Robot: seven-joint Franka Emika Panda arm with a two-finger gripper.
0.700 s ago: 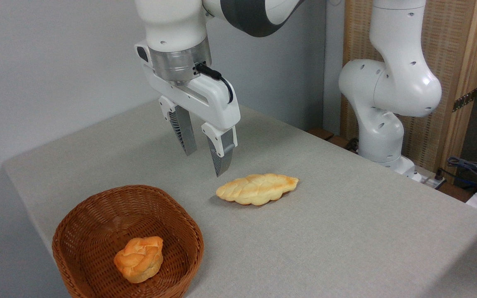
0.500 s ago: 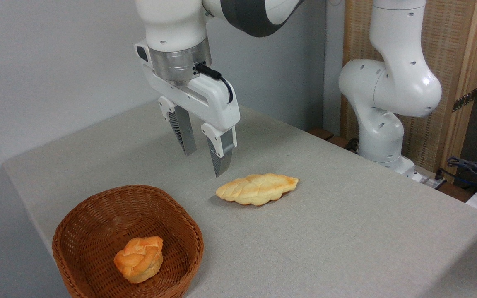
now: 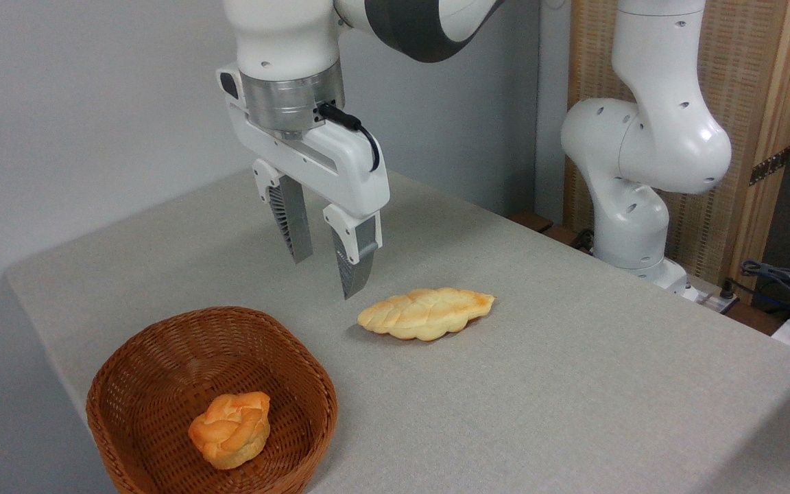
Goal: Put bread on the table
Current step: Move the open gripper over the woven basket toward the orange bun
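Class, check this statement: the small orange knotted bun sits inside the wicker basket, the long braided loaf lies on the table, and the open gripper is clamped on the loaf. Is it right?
Not quite. The gripper holds nothing: the camera view shows it open, above the table, left of the braided loaf. The bun is in the basket, as stated.

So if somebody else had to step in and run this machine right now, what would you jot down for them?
Gripper: jaws open, empty, hanging in the air above the table, between the basket and the long braided loaf.
Bread: the small orange knotted bun lies inside the wicker basket, near its front, untouched.
Long braided loaf: lying on the cloth to the right of the basket; not the piece to move.
Done: nothing on the bun so far.
Left: bring the open jaws over the basket, lower onto the bun, close, lift it out, and set it on a bare patch of table.
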